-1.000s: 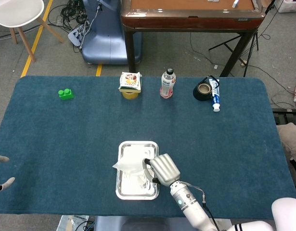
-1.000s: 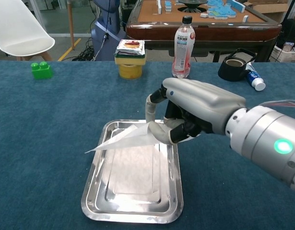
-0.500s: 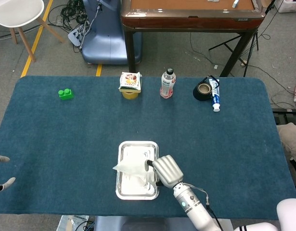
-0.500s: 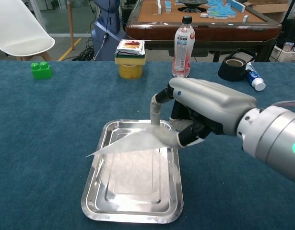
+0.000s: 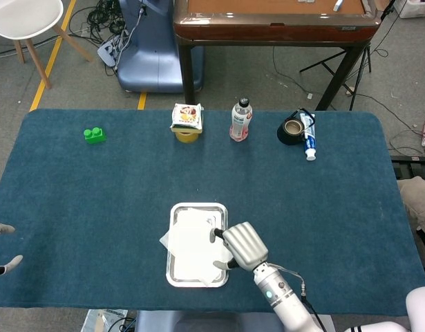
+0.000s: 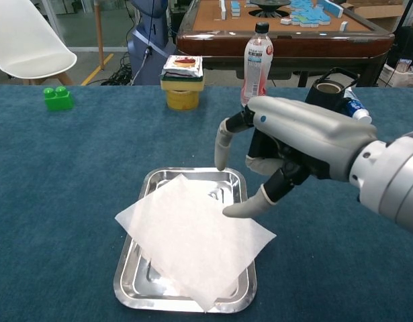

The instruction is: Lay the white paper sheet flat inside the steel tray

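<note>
The white paper sheet (image 5: pixel 190 238) (image 6: pixel 193 238) lies loose across the steel tray (image 5: pixel 198 205) (image 6: pixel 193 173), turned askew, with its left, right and near corners hanging over the rim. My right hand (image 5: pixel 243 245) (image 6: pixel 293 141) hovers over the tray's right rim with fingers spread, holding nothing and just clear of the paper. Only two fingertips of my left hand (image 5: pixel 5 265) show at the far left edge of the head view, apart and with nothing between them.
Along the table's far side stand a green brick (image 5: pixel 95 135) (image 6: pixel 58 98), a yellow cup with a packet on top (image 5: pixel 187 121) (image 6: pixel 182 80), a drink bottle (image 5: pixel 240 119) (image 6: pixel 258 57), and a black tape roll (image 5: pixel 293 130) (image 6: pixel 327 96) beside a toothpaste tube (image 5: pixel 308 138).
My right hand let go of the paper, opened its fingers and drew slightly right. The sheet dropped from a raised, tilted hold to lie across the tray.
</note>
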`<action>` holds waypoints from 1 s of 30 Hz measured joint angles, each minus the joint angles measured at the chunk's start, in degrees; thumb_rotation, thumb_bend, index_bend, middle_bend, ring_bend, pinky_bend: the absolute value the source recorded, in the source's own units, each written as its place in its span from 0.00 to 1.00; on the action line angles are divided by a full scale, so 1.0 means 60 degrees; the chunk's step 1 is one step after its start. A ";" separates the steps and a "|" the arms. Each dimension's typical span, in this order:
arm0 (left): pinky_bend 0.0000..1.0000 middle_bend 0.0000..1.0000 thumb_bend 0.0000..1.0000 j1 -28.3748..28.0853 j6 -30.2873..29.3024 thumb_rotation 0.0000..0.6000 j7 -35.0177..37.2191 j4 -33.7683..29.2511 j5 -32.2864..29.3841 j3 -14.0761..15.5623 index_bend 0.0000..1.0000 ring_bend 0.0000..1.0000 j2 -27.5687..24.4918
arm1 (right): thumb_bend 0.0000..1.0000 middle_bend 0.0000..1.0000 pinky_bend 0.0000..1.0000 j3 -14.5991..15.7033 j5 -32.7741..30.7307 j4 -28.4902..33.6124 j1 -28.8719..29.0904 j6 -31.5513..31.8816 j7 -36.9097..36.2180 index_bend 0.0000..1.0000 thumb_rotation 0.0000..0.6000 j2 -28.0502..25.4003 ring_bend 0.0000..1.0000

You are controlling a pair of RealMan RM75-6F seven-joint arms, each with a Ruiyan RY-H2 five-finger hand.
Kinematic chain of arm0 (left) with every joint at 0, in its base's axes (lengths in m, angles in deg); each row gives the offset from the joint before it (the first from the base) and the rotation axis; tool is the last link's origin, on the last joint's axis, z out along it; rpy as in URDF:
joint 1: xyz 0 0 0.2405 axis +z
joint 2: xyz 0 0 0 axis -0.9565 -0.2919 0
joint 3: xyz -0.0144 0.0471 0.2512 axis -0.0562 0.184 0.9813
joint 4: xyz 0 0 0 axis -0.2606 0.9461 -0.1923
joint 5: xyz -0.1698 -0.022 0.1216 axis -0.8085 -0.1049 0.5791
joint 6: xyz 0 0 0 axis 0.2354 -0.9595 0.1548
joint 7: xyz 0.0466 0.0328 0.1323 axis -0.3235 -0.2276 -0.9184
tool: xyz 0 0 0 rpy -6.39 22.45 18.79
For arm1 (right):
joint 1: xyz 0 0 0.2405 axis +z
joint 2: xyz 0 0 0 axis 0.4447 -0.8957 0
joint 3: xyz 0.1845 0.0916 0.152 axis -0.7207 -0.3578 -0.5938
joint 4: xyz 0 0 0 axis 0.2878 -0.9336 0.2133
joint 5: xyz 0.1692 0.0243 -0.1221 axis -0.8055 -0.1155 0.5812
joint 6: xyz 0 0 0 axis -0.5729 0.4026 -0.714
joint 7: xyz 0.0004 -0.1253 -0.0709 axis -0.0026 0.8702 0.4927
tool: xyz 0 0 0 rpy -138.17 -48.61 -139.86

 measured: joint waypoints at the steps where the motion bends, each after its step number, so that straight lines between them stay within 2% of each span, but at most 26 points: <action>1: 0.47 0.38 0.01 -0.0002 0.0001 1.00 -0.0003 0.0000 0.0000 -0.0001 0.41 0.32 0.0001 | 0.06 1.00 1.00 -0.0048 -0.0003 -0.0032 0.0014 -0.0023 -0.0040 0.47 1.00 -0.0024 1.00; 6: 0.47 0.38 0.01 -0.0002 0.0007 1.00 0.0002 -0.0001 -0.0002 0.0001 0.41 0.32 -0.0003 | 0.18 1.00 1.00 -0.0353 -0.0128 -0.0454 0.0209 -0.0340 -0.0249 0.47 1.00 -0.0158 1.00; 12: 0.47 0.38 0.01 0.0002 0.0000 1.00 0.0026 0.0001 -0.0012 -0.0006 0.41 0.32 -0.0012 | 0.36 1.00 1.00 -0.0705 -0.0419 -0.1152 0.0611 -0.0897 -0.0379 0.47 1.00 -0.0251 1.00; 26: 0.47 0.38 0.01 -0.0010 0.0054 1.00 0.0069 0.0024 -0.0052 -0.0008 0.41 0.32 -0.0014 | 0.90 1.00 1.00 -0.1158 -0.1141 -0.3405 0.1772 -0.1782 0.0305 0.47 1.00 0.0373 1.00; 30: 0.47 0.38 0.01 0.0005 0.0013 1.00 0.0105 0.0014 -0.0052 -0.0020 0.41 0.32 -0.0037 | 0.97 1.00 1.00 -0.1136 -0.1146 -0.3968 0.2161 -0.2253 0.0440 0.47 1.00 0.0514 1.00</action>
